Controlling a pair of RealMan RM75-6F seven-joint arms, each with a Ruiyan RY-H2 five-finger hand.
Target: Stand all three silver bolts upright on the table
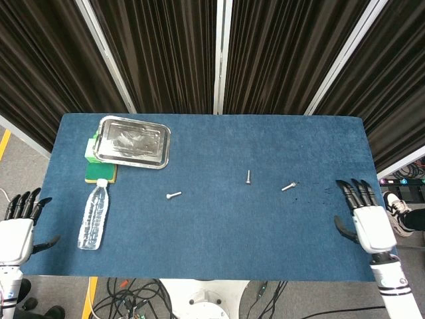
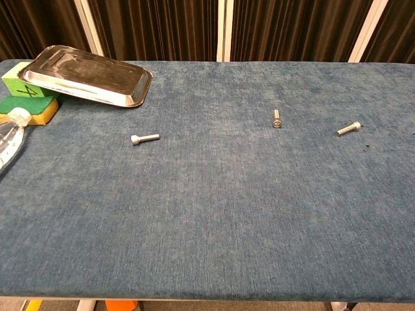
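Observation:
Three silver bolts are on the blue table. The left bolt lies flat on its side, and so does the right bolt. The middle bolt shows its head nearest me and its shaft pointing away; I cannot tell whether it stands or lies. My left hand hangs off the table's left edge, holding nothing, its fingers apart. At the right edge, my right hand is just as empty and spread, a hand's width from the right bolt. The chest view shows neither hand.
A shiny metal tray rests tilted on green and yellow sponge blocks at the back left. A clear water bottle lies in front of them near the left edge.

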